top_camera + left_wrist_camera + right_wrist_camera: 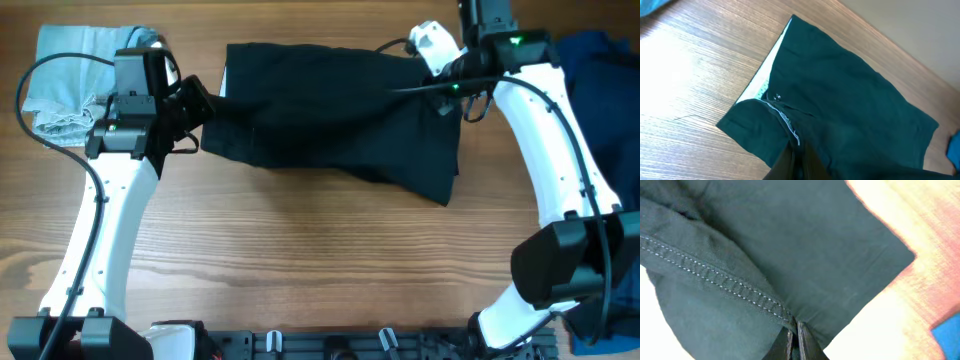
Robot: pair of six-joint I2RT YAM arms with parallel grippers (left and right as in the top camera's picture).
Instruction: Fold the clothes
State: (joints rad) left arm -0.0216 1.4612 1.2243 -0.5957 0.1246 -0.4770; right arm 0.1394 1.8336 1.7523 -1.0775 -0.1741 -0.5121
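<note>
Overhead: the black garment (340,115) lies spread on the counter (300,265) in the upper middle of the frame, with its long axis running left to right. The left arm (125,190) meets its left end and the right arm (545,150) its upper right corner, so each arm has the end nearer to it. A light-blue denim piece (65,75) sits at the upper left, and royal-blue cloth (600,60) at the right edge, both apart from the black one.

Left wrist: the left jaws, at the bottom centre, are clenched on the black fabric beside a stitched seam. The garment stretches away toward the upper right, and its pale inner band (765,75) shows along the left edge.

Right wrist: the right jaws, at the bottom centre, are pinched on a stitched hem, with the cloth spreading upward and to the left.

With both ends gripped, the next fold probably depends on moving them together across the short axis.
</note>
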